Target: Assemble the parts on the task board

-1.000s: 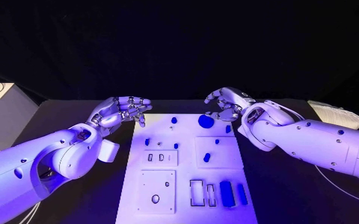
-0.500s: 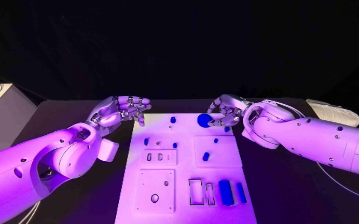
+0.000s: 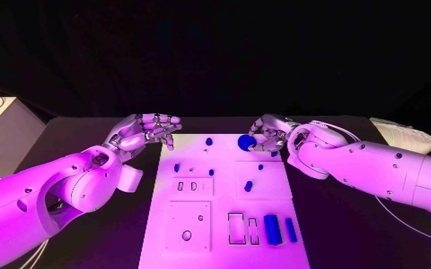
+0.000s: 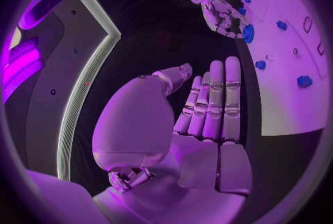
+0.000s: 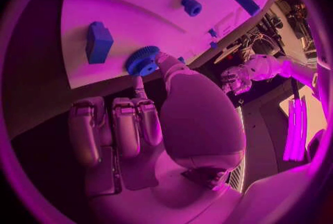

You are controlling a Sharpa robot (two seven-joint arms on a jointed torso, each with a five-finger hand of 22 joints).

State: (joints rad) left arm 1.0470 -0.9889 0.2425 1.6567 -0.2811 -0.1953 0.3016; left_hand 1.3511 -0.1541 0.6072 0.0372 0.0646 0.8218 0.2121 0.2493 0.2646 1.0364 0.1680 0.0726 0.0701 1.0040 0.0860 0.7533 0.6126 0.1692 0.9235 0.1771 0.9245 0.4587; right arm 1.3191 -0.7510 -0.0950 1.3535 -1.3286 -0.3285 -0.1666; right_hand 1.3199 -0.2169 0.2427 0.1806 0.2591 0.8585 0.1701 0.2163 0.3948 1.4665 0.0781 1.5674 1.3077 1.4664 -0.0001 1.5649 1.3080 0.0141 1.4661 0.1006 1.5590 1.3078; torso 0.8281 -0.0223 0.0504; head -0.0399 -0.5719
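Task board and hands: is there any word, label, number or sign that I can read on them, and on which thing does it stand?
None can be read.
The task board shows only blank outlines, slots and blue parts, among them the gear; no print.
The left hand and the right hand carry no visible marking.

Smooth matt task board (image 3: 225, 219), glossy arms (image 3: 54, 188)
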